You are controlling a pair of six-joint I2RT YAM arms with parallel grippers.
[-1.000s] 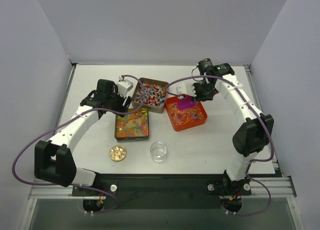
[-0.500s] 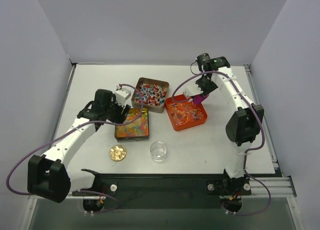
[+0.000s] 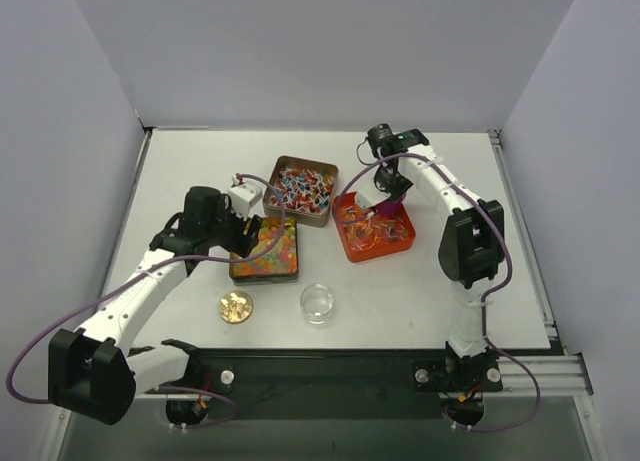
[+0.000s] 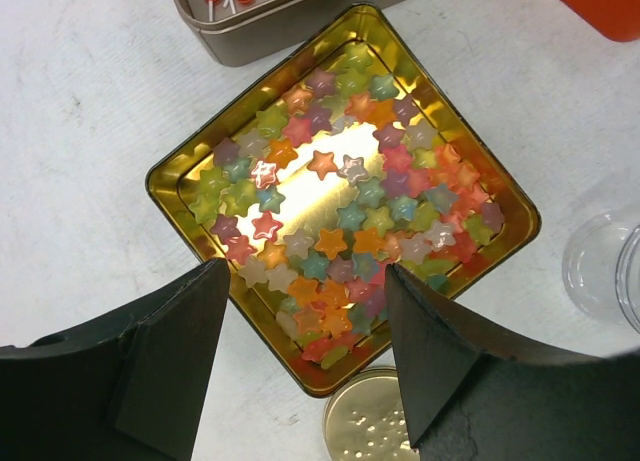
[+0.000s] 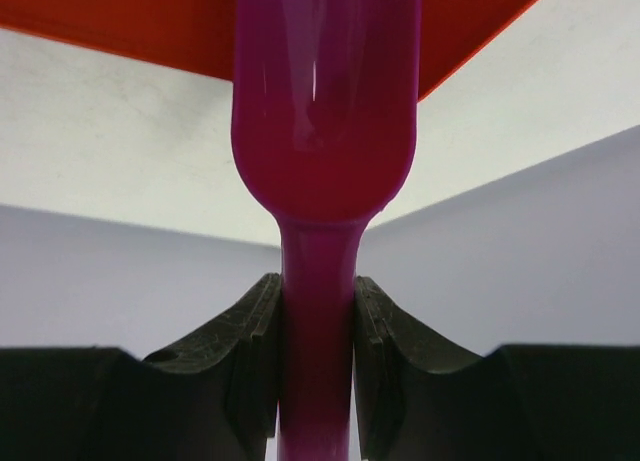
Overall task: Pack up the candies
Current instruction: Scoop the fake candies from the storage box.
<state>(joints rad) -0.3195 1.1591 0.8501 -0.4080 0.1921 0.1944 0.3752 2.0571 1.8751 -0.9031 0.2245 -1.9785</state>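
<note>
**A:** Three open containers hold the candies [image 4: 332, 243]. Star-shaped ones fill the gold tin [image 4: 298, 196], lollipops sit in the brown tin [image 3: 297, 218] just behind it, and a loose scatter lies in the orange tray [image 3: 380, 256]. Why is the right arm bent over that tray?

**B:** The right claw [image 5: 318, 321] is pinching the stem of the purple scoop [image 5: 322, 131], one jaw pressed against each side. The scoop hangs at the tray's far edge, so I'd judge it is held there to dig into that scatter.

**A:** And the other arm?

**B:** The left claw [image 4: 305, 311] hovers over the gold tin, spread wide and gripping nothing. My guess is that it's waiting, or lining up on the tin.

**A:** Which way do the candies point?

**B:** No shared way. The stars have no long axis at all. As far as the overhead view shows, the lollipops lie at every angle. Only the scoop has a clear axis: its handle runs straight out of the claw, bowl leading, tipped down towards the tray.

**A:** Is it loaded?

**B:** I can't tell, because the wrist camera sees only its underside.

**A:** Where would the candies go?

**B:** Likely the clear jar [image 3: 317, 303]. It stands on the bench [image 3: 430, 291] nearer the arm bases, with nothing visible inside. The round gold lid [image 3: 236, 306] lies off to its left.
</note>
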